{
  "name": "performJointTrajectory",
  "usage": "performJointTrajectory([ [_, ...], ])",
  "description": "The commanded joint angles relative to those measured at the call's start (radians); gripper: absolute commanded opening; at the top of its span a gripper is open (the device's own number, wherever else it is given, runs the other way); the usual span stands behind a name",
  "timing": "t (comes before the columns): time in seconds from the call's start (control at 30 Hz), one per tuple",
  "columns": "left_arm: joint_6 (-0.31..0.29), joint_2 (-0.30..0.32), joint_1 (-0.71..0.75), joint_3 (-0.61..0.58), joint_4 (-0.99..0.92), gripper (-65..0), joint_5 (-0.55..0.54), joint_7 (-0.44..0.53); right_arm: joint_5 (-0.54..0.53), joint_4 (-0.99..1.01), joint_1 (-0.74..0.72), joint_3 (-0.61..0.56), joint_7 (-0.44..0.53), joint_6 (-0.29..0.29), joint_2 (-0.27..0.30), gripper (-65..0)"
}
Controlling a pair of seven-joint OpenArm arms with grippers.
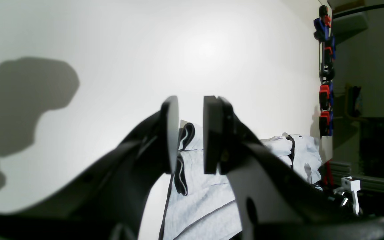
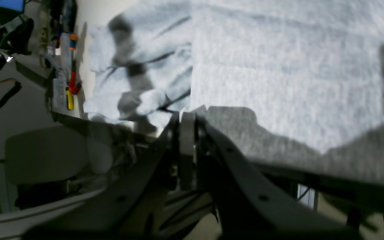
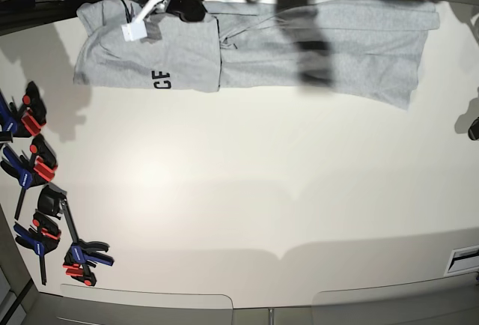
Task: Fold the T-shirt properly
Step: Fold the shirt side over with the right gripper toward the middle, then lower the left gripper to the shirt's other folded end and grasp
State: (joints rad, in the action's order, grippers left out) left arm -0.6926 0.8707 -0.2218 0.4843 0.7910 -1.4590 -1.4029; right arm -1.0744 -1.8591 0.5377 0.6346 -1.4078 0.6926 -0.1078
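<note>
White desk (image 3: 239, 190) carries grey T-shirt (image 3: 329, 44) along its far edge, part folded, letters "CE" showing. Clamps (image 3: 34, 168) lie close together. Right pincer (image 2: 187, 116) closed at shirt edge, grip uncertain; left pincer (image 1: 191, 133) narrowly parted, empty.

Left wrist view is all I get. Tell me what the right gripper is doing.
Observer: The right gripper has its jaws shut at the T-shirt's edge. I cannot tell whether it pinches cloth.
Operator: Describe how the shirt lies overall.
Observer: In the base view it stretches along the top edge of the table. Its left end is folded over and shows dark letters.
</note>
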Motion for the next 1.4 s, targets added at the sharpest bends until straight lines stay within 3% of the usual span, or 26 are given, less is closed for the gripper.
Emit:
performJointTrajectory([
  [0.0, -0.006, 0.033, -0.016, 0.007, 0.014, -53.1, -0.025, 0.007, -0.029, -0.018, 0.0, 0.0, 0.012, 0.006, 0.003, -65.0],
  [0.13, -0.006, 0.033, -0.016, 0.007, 0.014, -53.1, -0.025, 0.007, -0.029, -0.018, 0.0, 0.0, 0.012, 0.006, 0.003, -65.0],
  [0.17, -0.006, 0.034, -0.016, 0.007, 0.014, -52.9, -0.025, 0.007, -0.029, -0.018, 0.0, 0.0, 0.012, 0.006, 0.003, -60.6],
  [0.2, -0.006, 0.034, -0.016, 0.007, 0.014, -51.0, -0.025, 0.007, -0.03, -0.018, 0.0, 0.0, 0.012, 0.006, 0.003, -52.3],
  [0.27, -0.006, 0.04, -0.016, 0.007, 0.014, -42.8, -0.025, 0.007, -0.036, -0.02, 0.0, 0.0, 0.012, 0.006, 0.003, -41.1],
  [0.37, -0.006, 0.067, -0.014, 0.007, 0.014, -35.4, -0.025, 0.007, -0.097, -0.041, 0.0, 0.0, 0.012, 0.006, 0.003, -40.2],
  [0.5, -0.006, 0.114, -0.01, 0.007, 0.014, -35.4, -0.025, 0.007, -0.142, -0.13, -0.004, 0.0, 0.012, 0.006, 0.003, -40.2],
  [0.7, -0.006, 0.14, 0.083, 0.007, 0.013, -35.4, -0.025, 0.007, -0.076, -0.266, -0.056, 0.0, 0.05, 0.006, 0.002, -40.2],
  [0.93, -0.006, 0.044, 0.254, 0.007, 0.013, -35.4, -0.025, 0.007, 0.099, -0.27, -0.132, 0.0, 0.154, 0.006, 0.003, -40.4],
  [1.37, -0.006, -0.166, 0.352, 0.008, 0.014, -35.3, -0.025, 0.007, 0.099, -0.27, -0.158, 0.0, 0.156, 0.006, 0.002, -40.4],
])
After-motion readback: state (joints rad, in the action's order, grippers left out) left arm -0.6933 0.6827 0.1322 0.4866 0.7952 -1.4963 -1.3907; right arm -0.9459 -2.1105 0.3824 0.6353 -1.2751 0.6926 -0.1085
